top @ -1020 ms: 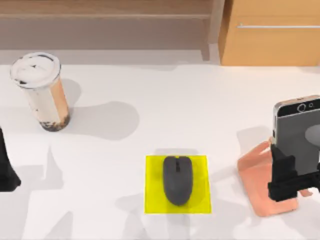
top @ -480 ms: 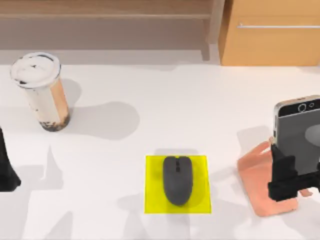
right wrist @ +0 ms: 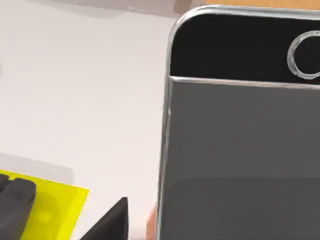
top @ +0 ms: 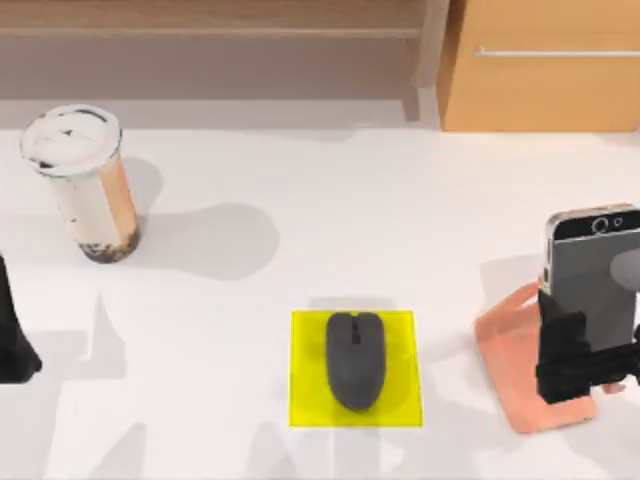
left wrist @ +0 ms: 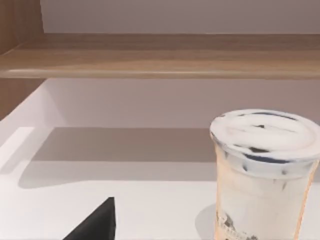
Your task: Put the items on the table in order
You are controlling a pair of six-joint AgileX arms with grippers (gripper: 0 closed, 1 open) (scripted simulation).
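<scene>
My right gripper (top: 598,352) is shut on the lower part of the silver-edged smartphone (top: 597,272), holding it upright over a salmon-coloured stand (top: 518,368) at the table's (top: 400,220) right side. Up close in the right wrist view, the smartphone (right wrist: 240,130) shows its grey back. The dark grey mouse (top: 354,360) lies on a yellow mat (top: 305,370) at the front centre, also seen as the mouse (right wrist: 15,205) from the right wrist. The bubble tea cup (top: 82,185) stands upright at the back left, close ahead as the cup (left wrist: 262,170) from the left wrist. My left gripper (top: 12,335) is parked at the left edge.
A wooden cabinet (top: 540,65) with a drawer handle stands behind the table at the back right. A low wooden shelf (top: 210,30) runs along the back left. Open tabletop lies between the cup and the mat.
The right gripper has lowered the smartphone slightly toward the salmon stand. The cup, the mouse and the left arm have not moved.
</scene>
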